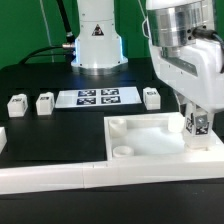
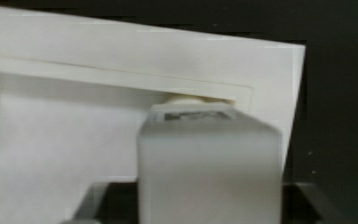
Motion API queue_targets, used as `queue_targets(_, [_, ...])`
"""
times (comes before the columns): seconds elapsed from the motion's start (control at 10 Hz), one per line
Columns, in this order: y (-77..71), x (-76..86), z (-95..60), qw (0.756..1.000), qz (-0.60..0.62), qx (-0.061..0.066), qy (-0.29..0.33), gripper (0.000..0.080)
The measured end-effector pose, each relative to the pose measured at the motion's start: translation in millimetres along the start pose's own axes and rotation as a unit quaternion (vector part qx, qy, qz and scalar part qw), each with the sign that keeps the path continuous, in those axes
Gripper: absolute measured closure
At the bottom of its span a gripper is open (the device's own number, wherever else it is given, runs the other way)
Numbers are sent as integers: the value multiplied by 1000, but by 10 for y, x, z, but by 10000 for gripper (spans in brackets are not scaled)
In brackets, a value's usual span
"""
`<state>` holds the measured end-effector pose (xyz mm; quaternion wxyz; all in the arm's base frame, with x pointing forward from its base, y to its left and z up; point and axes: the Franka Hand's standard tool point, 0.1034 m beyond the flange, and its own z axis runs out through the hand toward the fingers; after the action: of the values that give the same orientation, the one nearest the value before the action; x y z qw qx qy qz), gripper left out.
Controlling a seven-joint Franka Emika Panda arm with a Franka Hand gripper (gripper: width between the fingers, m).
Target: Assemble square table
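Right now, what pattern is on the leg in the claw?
A black-and-white square tag on the white leg; clearest in the exterior view.

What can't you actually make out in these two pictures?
1. Wrist view: the held leg hides most of the corner socket; whether it has entered is unclear.
2. Exterior view: the tabletop corner at that view's right is behind the arm and cut by the frame edge.
3. Exterior view: tags on the three loose legs are too small to read.

Leg [image 2: 202,165] w/ tag [image 2: 197,117] nr corner socket [image 2: 194,99] of slab [image 2: 87,130]
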<state>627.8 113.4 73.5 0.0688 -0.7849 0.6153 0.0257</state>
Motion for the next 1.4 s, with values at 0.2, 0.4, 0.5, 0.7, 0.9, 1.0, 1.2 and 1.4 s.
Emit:
queue_targets(0.2, [32,-85,-1,987,-157,-30,1,187])
queue_targets(0.4, [11,-76,1,974,-226,-27,-1,159])
queue_targets(0.5, [16,-69,3,954,-298,-34,0,159])
queue_targets(0.7, [-65,-44,-10,888,-459,-40,8,151])
queue_targets(0.9, [-102,5,-20,863,-504,-29,16,150])
queue_targets(1.0, [-97,0,-12,863,-504,-30,16,190])
queue_targets(1.2, [-97,-6,-9,876,-482,-28,15,344])
queue_targets(1.4, [-92,8,-7,909,-415,-27,16,509])
